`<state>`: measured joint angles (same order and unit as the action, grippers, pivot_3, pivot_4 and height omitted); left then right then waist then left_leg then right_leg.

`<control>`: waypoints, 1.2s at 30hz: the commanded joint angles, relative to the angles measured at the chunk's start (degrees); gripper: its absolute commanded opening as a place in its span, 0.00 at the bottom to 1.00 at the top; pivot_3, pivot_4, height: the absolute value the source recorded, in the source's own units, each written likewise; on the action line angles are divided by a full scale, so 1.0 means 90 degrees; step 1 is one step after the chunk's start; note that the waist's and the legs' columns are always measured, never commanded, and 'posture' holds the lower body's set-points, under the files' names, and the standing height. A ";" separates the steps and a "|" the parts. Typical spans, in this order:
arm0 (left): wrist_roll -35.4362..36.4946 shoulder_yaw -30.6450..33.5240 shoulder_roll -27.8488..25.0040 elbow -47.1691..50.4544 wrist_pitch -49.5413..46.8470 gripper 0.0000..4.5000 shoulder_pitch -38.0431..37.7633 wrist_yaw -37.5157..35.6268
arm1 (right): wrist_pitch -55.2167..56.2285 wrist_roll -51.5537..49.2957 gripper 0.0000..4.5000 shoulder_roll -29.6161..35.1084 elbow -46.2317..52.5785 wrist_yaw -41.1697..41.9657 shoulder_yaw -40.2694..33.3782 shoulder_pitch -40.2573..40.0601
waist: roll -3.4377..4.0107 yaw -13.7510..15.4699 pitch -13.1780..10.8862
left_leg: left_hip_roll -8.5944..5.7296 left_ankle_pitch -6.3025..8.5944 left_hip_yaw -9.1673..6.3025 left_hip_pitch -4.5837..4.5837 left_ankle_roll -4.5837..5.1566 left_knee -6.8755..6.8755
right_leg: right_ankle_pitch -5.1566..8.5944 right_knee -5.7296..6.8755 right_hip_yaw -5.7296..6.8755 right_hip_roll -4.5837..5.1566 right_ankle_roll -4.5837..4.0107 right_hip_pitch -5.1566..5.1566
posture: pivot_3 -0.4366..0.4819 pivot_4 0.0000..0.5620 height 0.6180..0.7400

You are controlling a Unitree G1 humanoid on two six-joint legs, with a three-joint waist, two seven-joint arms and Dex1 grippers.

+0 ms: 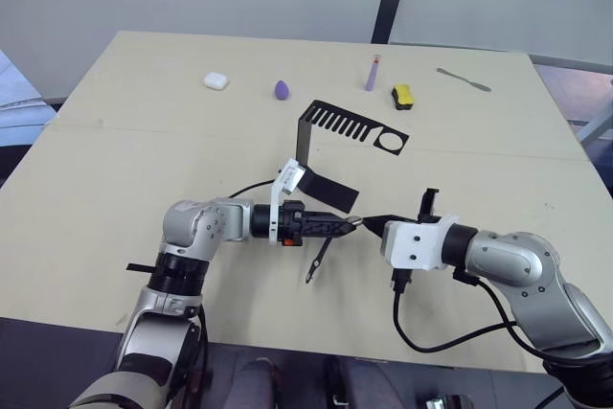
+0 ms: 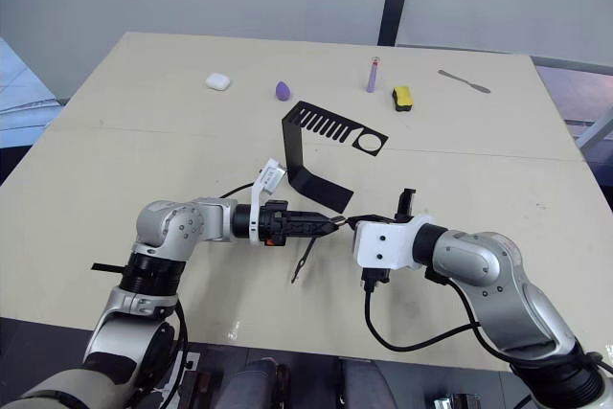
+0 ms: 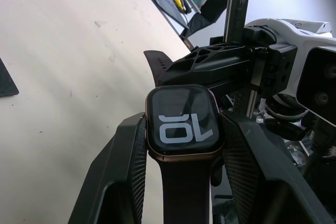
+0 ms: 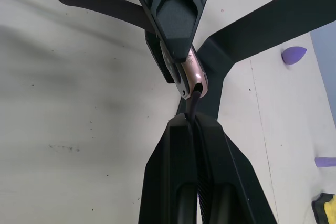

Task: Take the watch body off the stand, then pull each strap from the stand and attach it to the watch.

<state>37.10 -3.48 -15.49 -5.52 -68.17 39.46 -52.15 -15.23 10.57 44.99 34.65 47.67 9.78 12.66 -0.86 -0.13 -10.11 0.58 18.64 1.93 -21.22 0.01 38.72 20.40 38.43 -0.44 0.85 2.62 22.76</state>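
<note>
- In front of the stand [image 1: 330,141], above the surface [image 1: 115,160], I hold the watch [image 3: 182,121] pinched between the left gripper's [image 1: 347,225] fingers.
- One strap [image 1: 318,258] already hangs from the watch; the right gripper's [image 1: 372,220] fingers pinch the second strap [image 4: 192,103] at the case edge.
- Step in hand, as I judge it: attaching the second strap. Next I must slide it squarely into the slot.
- The left wrist view shows the lit screen; the right wrist view shows the strap end meeting the case.
</note>
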 commanded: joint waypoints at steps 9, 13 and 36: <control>0.0265 -0.0117 0.0189 0.0172 0.0001 0.35 0.0134 -0.0117 | 0.0145 -0.0084 0.00 -0.0064 0.0180 -0.0046 -0.0093 0.0055 | 0.0000 0.0000 0.0000 | 0.0000 0.0000 0.0000 0.0000 0.0000 0.0000 | 0.0000 0.0000 0.0000 0.0000 0.0000 0.0000 | 0.48 0.27 1.00; 0.0246 -0.0129 0.0192 0.0142 0.0031 0.35 0.0138 -0.0128 | 0.0146 -0.0084 0.00 -0.0064 0.0181 -0.0050 -0.0102 0.0037 | 0.0000 0.0000 0.0000 | 0.0000 0.0000 0.0000 0.0000 0.0000 0.0000 | 0.0000 0.0000 0.0000 0.0000 0.0000 0.0000 | 0.48 0.27 1.00; 0.0257 -0.0118 0.0200 0.0143 0.0025 0.35 0.0163 -0.0140 | 0.0146 -0.0062 0.00 -0.0087 0.0188 -0.0077 -0.0092 0.0009 | 0.0000 0.0000 0.0000 | 0.0000 0.0000 0.0000 0.0000 0.0000 0.0000 | 0.0000 0.0000 0.0000 0.0000 0.0000 0.0000 | 0.48 0.27 1.00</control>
<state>37.10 -3.42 -15.16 -5.54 -68.14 39.50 -52.15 -15.18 10.64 44.94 34.62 47.63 9.57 12.46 -0.86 -0.13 -10.11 0.58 18.64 1.93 -21.21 0.01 38.72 20.40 38.43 -0.44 0.85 2.62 22.76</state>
